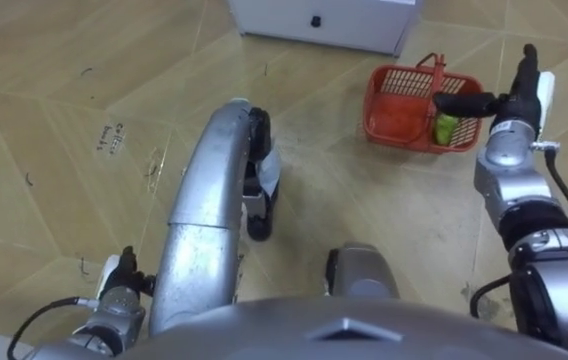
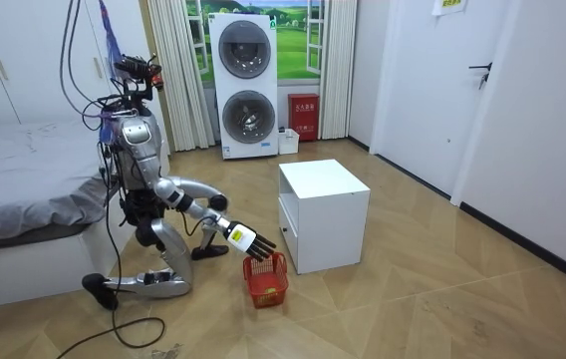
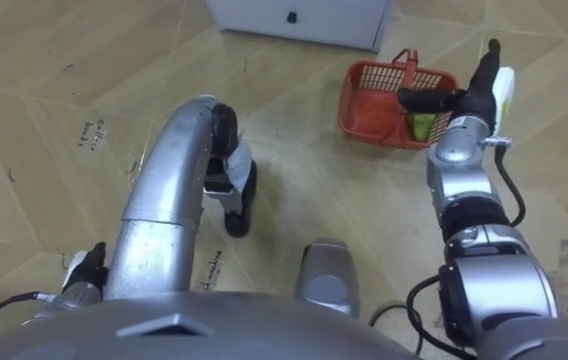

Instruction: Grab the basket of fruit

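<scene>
Right hand [image 1: 514,100] — straight-fingered, above fruit basket [image 1: 374,100]

Home bedroom: bed [image 2: 19,194], wardrobe [image 2: 4,60], curtains [image 2: 176,70], laundry machines [image 2: 244,85] (one stacked on other), wood-pattern floor [image 2: 442,299].

Fruit basket [image 1: 404,105] is red plastic lattice, slightly glossy; the green fruit [image 1: 446,127] looks smooth and shiny. Right hand [image 1: 517,98] has matt black plastic-looking fingers, on a brushed silver metal wrist. Floor [image 1: 84,120] is wood-look herringbone boards, low sheen, scuffed in places; cabinet [image 1: 324,20] smooth matt white; bed cover [image 2: 24,194] soft grey cloth.
</scene>
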Robot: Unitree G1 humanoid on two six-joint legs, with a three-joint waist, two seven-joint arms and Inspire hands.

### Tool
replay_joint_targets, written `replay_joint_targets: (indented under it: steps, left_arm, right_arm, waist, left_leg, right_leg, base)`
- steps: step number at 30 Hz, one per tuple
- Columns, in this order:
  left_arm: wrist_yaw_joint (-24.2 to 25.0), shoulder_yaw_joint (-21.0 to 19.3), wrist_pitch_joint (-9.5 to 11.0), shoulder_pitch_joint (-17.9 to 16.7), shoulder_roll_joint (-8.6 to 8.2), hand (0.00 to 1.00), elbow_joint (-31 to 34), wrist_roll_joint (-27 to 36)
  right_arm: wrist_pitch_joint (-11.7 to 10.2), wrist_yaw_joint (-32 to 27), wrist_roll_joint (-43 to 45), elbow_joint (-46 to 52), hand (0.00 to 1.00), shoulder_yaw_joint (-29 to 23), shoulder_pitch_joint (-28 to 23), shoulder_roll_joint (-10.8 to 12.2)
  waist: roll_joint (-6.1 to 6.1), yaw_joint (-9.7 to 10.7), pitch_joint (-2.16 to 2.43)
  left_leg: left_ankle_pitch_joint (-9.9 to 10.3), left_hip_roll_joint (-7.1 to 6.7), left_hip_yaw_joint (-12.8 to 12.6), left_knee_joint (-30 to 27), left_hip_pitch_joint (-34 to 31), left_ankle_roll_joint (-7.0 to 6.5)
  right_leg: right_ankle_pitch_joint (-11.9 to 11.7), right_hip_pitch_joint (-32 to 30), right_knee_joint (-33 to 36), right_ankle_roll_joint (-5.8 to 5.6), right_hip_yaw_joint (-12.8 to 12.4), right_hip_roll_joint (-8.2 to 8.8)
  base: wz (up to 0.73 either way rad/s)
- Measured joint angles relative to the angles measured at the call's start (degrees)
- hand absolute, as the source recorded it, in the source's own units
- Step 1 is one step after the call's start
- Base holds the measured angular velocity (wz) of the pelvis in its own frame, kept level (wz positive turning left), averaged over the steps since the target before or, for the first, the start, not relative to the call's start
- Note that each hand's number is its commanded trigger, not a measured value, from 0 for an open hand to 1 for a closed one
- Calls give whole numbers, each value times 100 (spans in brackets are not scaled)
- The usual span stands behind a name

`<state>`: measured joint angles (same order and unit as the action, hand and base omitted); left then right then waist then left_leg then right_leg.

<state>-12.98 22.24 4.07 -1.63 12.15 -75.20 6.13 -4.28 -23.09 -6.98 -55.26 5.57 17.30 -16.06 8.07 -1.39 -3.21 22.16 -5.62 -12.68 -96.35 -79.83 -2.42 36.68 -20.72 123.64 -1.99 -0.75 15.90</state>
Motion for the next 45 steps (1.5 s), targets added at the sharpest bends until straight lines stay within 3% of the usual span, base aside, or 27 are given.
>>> replay_joint_targets:
  steps: [7, 13, 21, 26, 31, 45]
  left_arm:
    - [165, 284, 8, -101, 34, 0, 218, -3]
    - [256, 399, -9, -210, 98, 0, 381, 8]
    - [422, 473, -42, -269, 188, 0, 440, -3]
    - [605, 616, -134, -245, 203, 0, 436, 1]
    - [638, 619, -153, -223, 204, 0, 420, 1]
    - [808, 618, -170, -220, 204, 0, 432, -3]
  right_arm:
    - [2, 338, -415, -553, 0, -3, 260, -208]
    - [3, 580, -1126, -1051, 0, 181, 350, -476]
    - [9, 921, -1607, -1557, 0, 315, 351, -538]
    - [18, 1181, -1571, -1869, 0, 452, 362, -654]
    - [21, 1383, -1640, -1893, 0, 455, 419, -662]
    - [18, 1522, -1841, -1892, 0, 455, 662, -665]
  waist:
    - [-82, -124, -19]
    - [-137, -346, -51]
    - [-155, -523, -63]
    - [-276, -682, -61]
    - [-364, -701, -75]
    - [-379, -723, -72]
  left_leg:
    - [-22, -9, -23, -4, -167, -49]
    - [-18, 21, -191, 30, -261, -166]
    - [-29, 39, -279, 60, -281, -215]
    - [-47, 44, -292, 62, -350, -244]
    - [-52, 24, -315, 89, -388, -244]
    - [-64, 43, -319, 114, -474, -224]
  right_leg:
    - [0, -133, 9, -3, 88, 30]
    - [26, -270, -1, -56, 86, 185]
    - [28, -319, 2, -57, 76, 257]
    - [30, -401, 30, -63, 70, 271]
    - [30, -449, 30, -64, 73, 299]
    - [37, -555, 31, -77, 70, 292]
  base:
    - [5]
    - [3]
    - [0]
    - [1]
    - [0]
    - [0]
